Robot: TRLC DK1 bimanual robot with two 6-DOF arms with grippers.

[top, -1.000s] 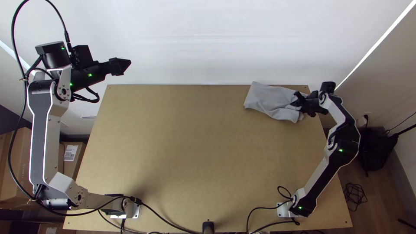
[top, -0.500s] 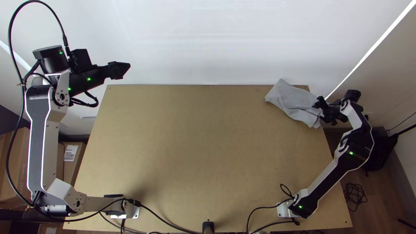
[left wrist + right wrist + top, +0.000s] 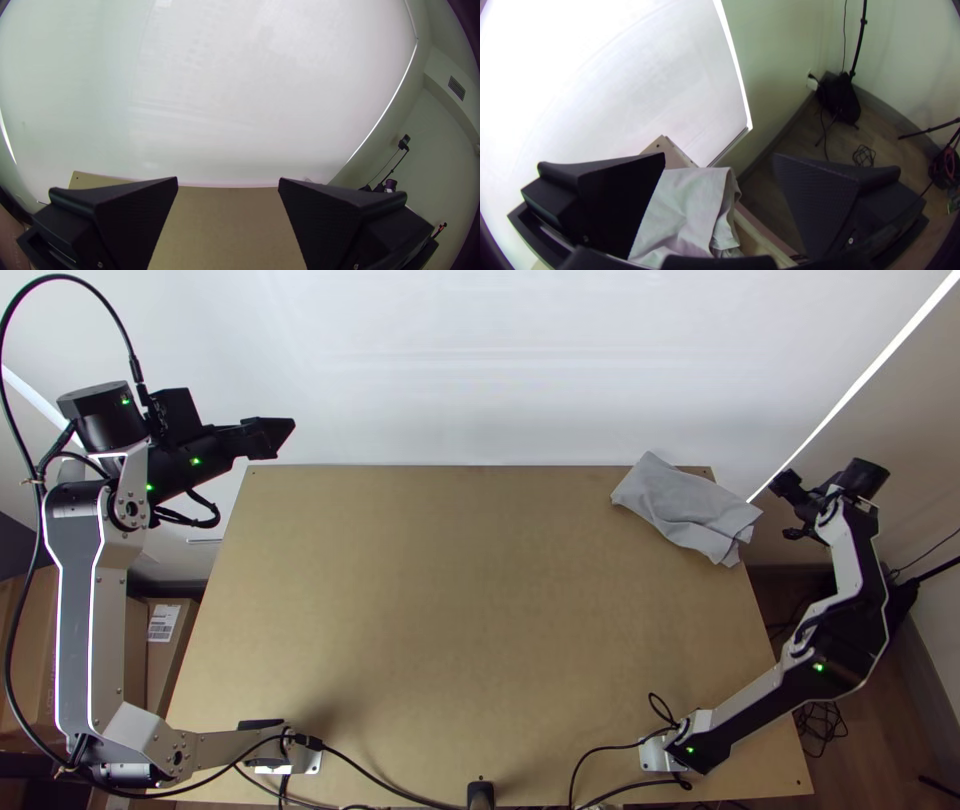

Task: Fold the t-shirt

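Although folded small, looks loosely layered rather than crisp: grey t-shirt at two o'clock on the wooden table, with one end past the three o'clock edge. Probably placed in that corner as finished work, out of the way. Pictured just outside the same edge, also toward two o'clock: right gripper, spread wide and touching nothing, likely positioned apart to avoid dragging the fold. Shown between ten and eleven o'clock, beyond the twelve o'clock edge: left gripper, likewise wide and holding nothing, apparently stationed there to leave room. Likely needs little more than a nudge inward, given the overhang, to guard against slipping off.
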